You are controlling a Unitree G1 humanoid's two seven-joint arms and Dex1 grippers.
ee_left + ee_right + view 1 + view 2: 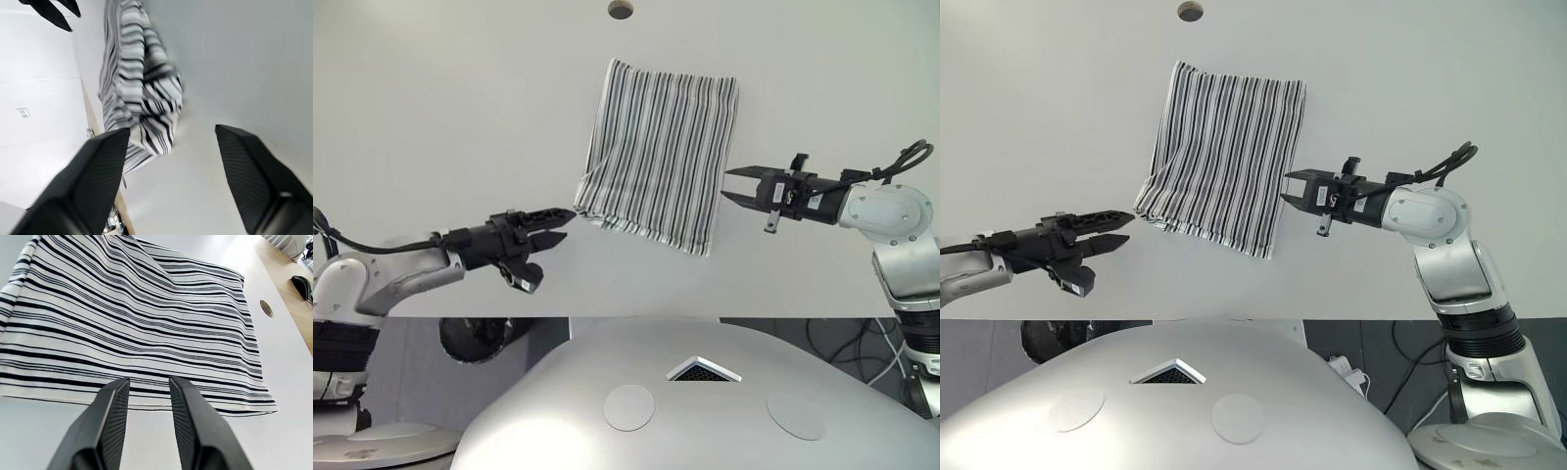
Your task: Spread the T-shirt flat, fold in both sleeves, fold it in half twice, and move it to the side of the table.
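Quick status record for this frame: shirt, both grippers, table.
shirt: striped T-shirt, folded to a rectangle, no sleeves showing, lying on the table
surface: white table, round hole beyond the shirt
left: left gripper open, at the shirt's near-left corner, holding nothing
right: right gripper open, beside the shirt's right edge, holding nothing

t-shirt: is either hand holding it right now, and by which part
Nothing is held. The left hand is open just off the near left corner of the folded T-shirt; the right hand is open beside its right edge.
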